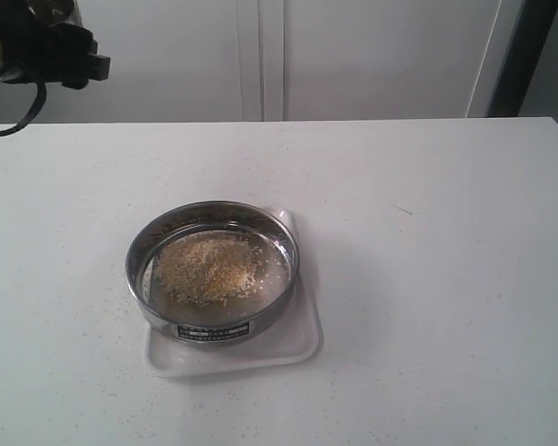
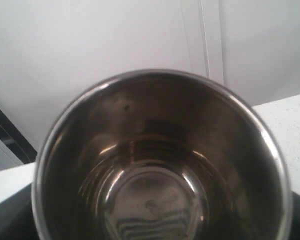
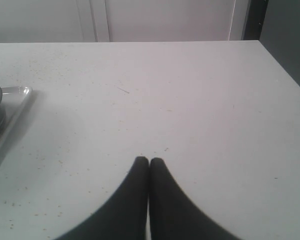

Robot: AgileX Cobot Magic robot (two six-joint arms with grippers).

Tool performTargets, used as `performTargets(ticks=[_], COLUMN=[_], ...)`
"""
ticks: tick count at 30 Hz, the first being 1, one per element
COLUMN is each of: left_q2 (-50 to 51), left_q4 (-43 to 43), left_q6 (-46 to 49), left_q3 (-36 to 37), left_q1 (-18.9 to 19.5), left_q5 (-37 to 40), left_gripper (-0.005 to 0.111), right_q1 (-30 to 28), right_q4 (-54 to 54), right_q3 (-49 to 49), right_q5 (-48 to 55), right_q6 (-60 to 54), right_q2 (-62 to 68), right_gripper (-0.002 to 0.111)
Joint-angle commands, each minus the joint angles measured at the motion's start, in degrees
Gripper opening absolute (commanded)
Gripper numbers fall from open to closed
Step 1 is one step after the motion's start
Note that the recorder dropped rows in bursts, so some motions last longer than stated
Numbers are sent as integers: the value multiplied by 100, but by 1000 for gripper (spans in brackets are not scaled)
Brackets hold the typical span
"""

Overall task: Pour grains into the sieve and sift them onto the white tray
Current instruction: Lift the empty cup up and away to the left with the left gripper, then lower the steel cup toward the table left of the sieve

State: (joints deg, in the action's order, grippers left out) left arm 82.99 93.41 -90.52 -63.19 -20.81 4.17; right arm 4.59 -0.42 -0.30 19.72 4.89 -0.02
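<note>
The round steel sieve (image 1: 133,253) stands on the white tray (image 1: 296,346) in the middle of the table. A heap of yellow and whitish grains (image 1: 209,268) lies on its mesh. My left gripper (image 1: 73,54) is raised at the far left back, away from the sieve, and is shut on a small steel cup (image 2: 160,165). The cup fills the left wrist view, looks empty inside and hides the fingers. My right gripper (image 3: 149,161) is shut with nothing in it, low over bare table to the right of the tray (image 3: 16,93). It is outside the exterior view.
The white table (image 1: 428,232) runs back to a white panelled wall (image 1: 353,56). Its right edge (image 3: 285,70) borders a dark gap. Tiny specks of grain are scattered on the table (image 3: 45,65) near the tray.
</note>
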Motion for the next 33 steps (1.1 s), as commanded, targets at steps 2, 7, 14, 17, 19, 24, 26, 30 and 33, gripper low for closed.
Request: performTargets(ticks=[2, 7, 14, 17, 19, 24, 26, 30, 33], left_q2=[-750, -1283, -1777, -1859, -1883, -1895, -1836, -1696, -1538], left_q4=[40, 40, -1371, -3524, -5072, -6204, -6574, -7254, -8837], left_q6=[-331, -227, 1951, 4613, 6168, 7095, 7177, 8006, 8646], left_q3=[520, 826, 936, 1128, 1304, 1743, 1855, 2213, 2517], left_q1=[13, 13, 13, 13, 13, 13, 13, 13, 13], left_q5=[14, 1, -1077, -1405, -1413, -2008, -2008, -2869, -3914], left_gripper=[0, 0, 0, 0, 0, 0, 0, 0, 0], right_q1=[-3, -3, -3, -3, -3, -3, -3, -3, -3], right_q4=[-27, -27, -27, -27, -27, -27, -27, -27, -27], right_q3=[30, 30, 30, 30, 30, 30, 30, 30, 30], right_q5=[-52, -52, -52, -52, -52, -52, -52, -52, -52], right_q6=[-11, -11, -11, -11, -11, -11, -11, -11, -11], right_q2=[2, 2, 2, 2, 2, 2, 2, 2, 2], right_gripper=[0, 0, 0, 0, 0, 0, 0, 0, 0])
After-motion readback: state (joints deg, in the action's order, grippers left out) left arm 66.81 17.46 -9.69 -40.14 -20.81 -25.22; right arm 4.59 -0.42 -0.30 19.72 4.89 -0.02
